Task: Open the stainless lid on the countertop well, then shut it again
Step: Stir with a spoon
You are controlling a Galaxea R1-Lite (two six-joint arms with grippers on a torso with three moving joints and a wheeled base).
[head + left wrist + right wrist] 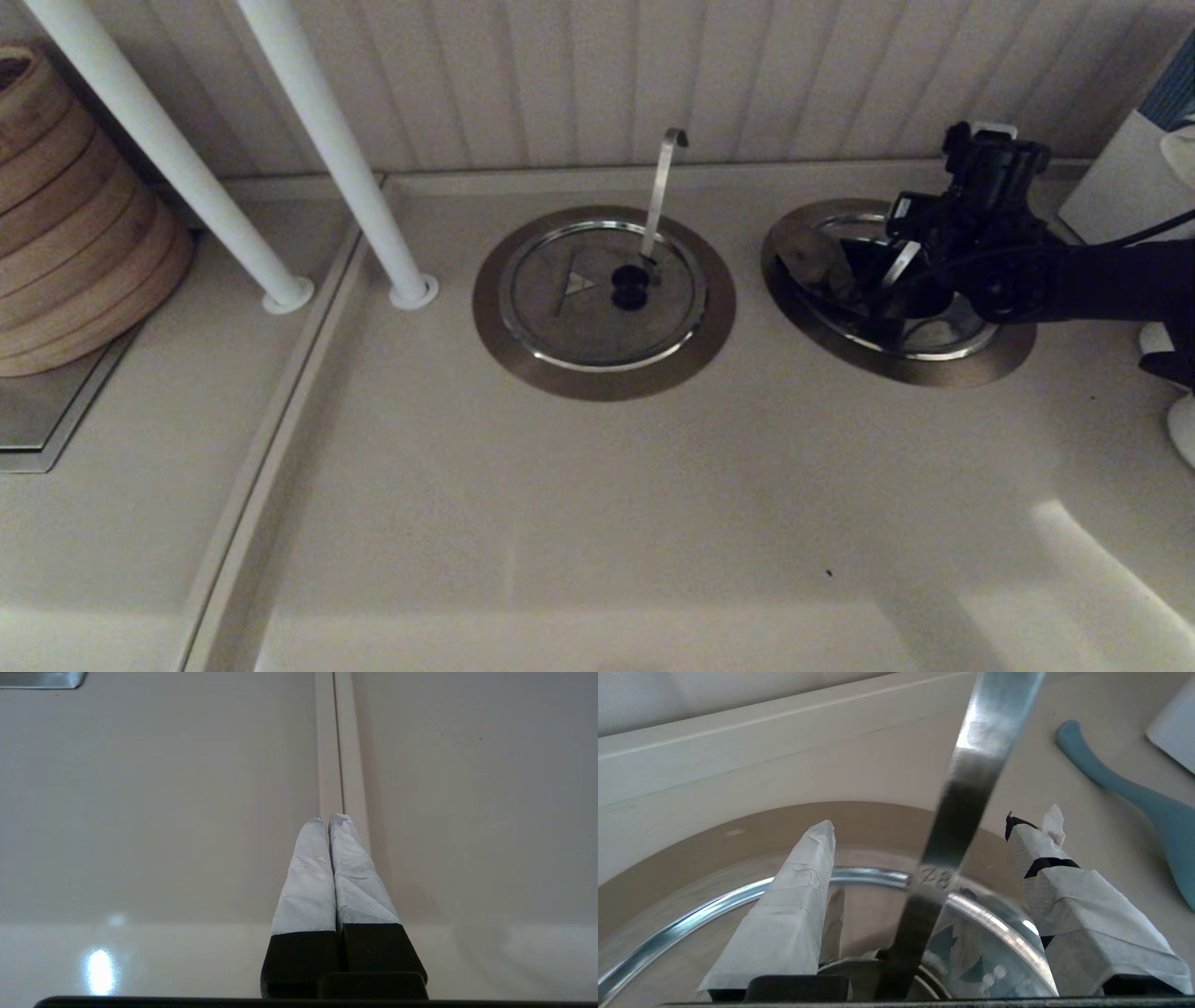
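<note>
The countertop well (990,364) lies at the right of the counter, with a wide brushed-steel ring (738,830). The stainless lid (810,259) lies flat and closed on the well, and its shiny top mirrors my gripper. The lid's black knob is hidden by the arm. My right gripper (878,269) hovers over the well, open, its taped fingers (803,877) on either side of the lid's upright metal handle (971,765) without touching it. My left gripper (331,817) is shut on nothing above bare counter and is out of the head view.
The twin lid (560,317) with the hook-tipped handle (665,177) sits closed at mid-counter. Two white posts (345,168) stand to its left, with stacked bamboo steamers (65,215) at far left. A teal utensil (1134,798) and a white box (1120,187) lie right of the well.
</note>
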